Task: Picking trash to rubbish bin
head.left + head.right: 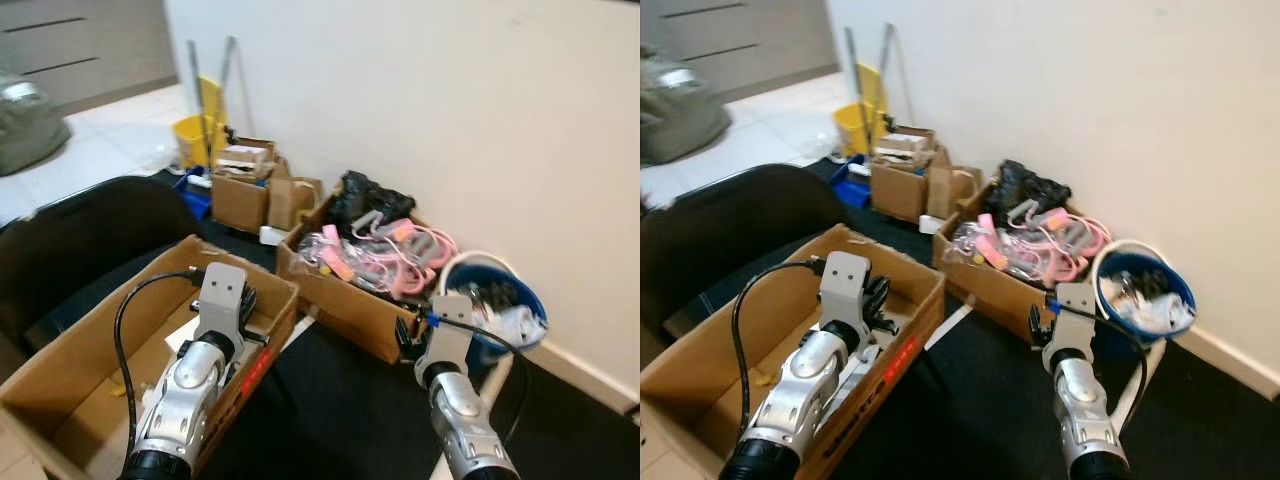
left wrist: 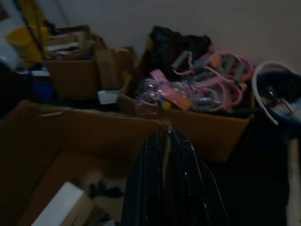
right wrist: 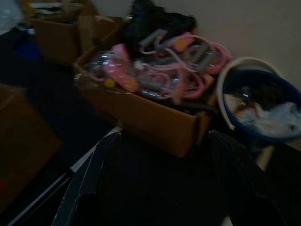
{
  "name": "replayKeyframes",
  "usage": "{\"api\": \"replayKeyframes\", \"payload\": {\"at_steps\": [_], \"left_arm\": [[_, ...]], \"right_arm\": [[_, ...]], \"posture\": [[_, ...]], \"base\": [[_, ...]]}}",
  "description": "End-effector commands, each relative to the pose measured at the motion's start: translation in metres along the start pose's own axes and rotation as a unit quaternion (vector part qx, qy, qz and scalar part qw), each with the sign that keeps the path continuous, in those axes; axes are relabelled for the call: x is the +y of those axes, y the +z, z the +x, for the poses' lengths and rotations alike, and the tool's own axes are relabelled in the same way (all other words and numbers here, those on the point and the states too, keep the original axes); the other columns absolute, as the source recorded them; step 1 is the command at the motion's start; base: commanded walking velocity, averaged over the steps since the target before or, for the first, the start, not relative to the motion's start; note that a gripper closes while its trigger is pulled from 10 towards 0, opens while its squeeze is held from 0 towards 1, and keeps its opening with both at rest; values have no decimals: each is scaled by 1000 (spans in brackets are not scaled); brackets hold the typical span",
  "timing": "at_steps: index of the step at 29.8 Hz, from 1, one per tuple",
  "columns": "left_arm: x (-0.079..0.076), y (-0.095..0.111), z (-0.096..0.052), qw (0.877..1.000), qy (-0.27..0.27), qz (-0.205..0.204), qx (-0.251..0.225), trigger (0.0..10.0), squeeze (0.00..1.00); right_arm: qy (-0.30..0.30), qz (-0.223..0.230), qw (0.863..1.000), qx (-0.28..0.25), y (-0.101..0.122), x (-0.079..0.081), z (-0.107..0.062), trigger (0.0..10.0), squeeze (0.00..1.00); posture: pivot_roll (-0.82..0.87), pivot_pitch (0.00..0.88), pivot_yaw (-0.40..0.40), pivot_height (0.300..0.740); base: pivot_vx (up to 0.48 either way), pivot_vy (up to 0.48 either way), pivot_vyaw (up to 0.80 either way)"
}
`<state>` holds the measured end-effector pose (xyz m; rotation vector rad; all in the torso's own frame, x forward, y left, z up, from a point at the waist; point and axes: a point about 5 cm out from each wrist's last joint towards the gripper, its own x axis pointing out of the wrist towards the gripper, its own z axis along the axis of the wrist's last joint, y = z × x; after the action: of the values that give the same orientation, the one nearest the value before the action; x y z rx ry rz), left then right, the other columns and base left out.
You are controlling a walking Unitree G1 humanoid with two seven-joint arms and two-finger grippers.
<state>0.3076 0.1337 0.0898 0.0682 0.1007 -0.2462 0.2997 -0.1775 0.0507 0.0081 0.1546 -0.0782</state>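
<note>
A blue bucket (image 1: 524, 302) with a white handle stands by the wall at the right, with white crumpled trash (image 3: 277, 118) inside. My right gripper (image 3: 164, 136) hangs open and empty just left of it, over the black mat. My left gripper (image 2: 167, 136) is shut, its fingers pressed together with nothing seen between them. It hovers over the far corner of a large open cardboard box (image 1: 60, 390). In that box lie a white carton (image 2: 61, 209) and a small black scrap (image 2: 106, 189).
A cardboard box (image 1: 350, 300) of pink and grey cables sits between the big box and the bucket, with a black bag (image 1: 365, 195) behind it. Smaller boxes (image 1: 240, 195) and a yellow mop bucket (image 1: 195, 135) line the wall. A black rounded seat (image 1: 90, 240) is at left.
</note>
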Motion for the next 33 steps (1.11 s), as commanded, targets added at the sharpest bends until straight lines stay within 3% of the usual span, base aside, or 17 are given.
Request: {"api": "replayKeyframes", "payload": {"at_steps": [1,33], "left_arm": [[-1,-4,-1,1000,-5,8,7,10000,0],[-5,-2,-1,1000,-14,7,0,10000,0]], "right_arm": [[-5,-2,1000,2,0,-2,0,10000,0],[-20,-9,1000,7,-2,-6,-3,10000,0]], "posture": [[-27,60,25,740],[-28,60,29,740]], "base": [[0,0,-800],[0,0,-800]]}}
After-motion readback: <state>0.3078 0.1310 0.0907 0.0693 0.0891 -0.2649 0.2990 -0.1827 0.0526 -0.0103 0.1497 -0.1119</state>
